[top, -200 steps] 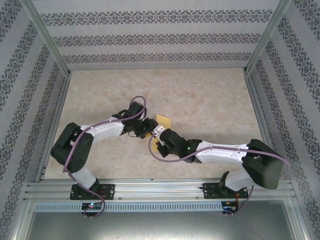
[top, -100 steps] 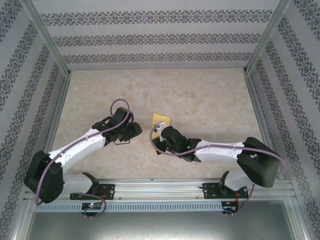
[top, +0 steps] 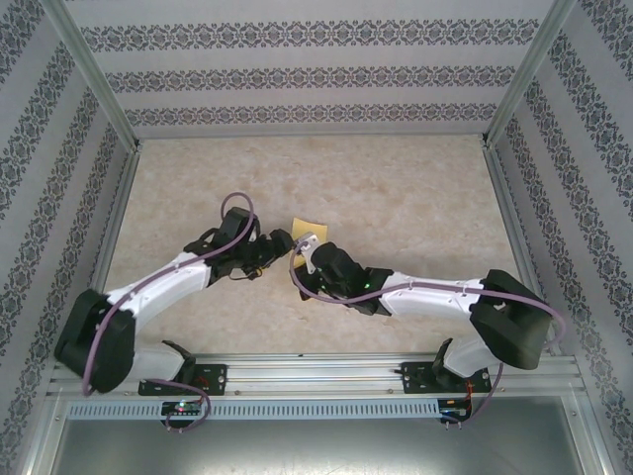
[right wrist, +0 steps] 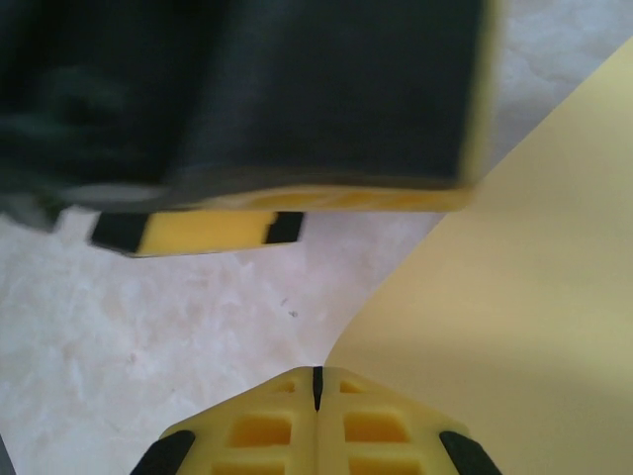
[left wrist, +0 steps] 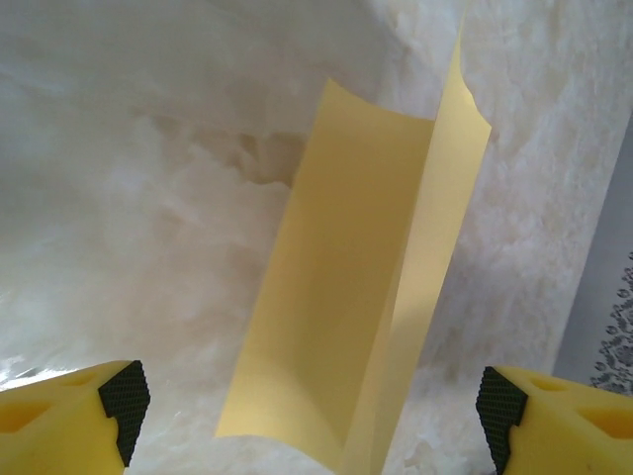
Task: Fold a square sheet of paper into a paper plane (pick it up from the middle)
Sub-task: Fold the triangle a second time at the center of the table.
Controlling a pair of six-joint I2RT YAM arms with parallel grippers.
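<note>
**Square sheet of paper (left wrist: pixel 341 297) pinched on edge at mid-tabletop (top: pixel 396 188)**

Seen from above, the pale marbled tabletop takes up most of the scene, with patterned walls (top: pixel 297 79) around it. The left arm (top: pixel 158 287) reaches in from 8 o'clock and the right arm (top: pixel 435 295) from 4 o'clock, and their ends meet close to the middle. There the yellow square sheet of paper is creased into a V and stands on edge. In the left wrist view its two flaps rise towards 12 o'clock. The right gripper (right wrist: pixel 316 376) has its fingers pressed together on the sheet's edge, and the paper fans out from the tips towards 2 o'clock. The left gripper (left wrist: pixel 310 401) sits just at 9 o'clock of the sheet. Its fingers (left wrist: pixel 124 391) are spread wide, one on either side of the fold and clear of it.
</note>
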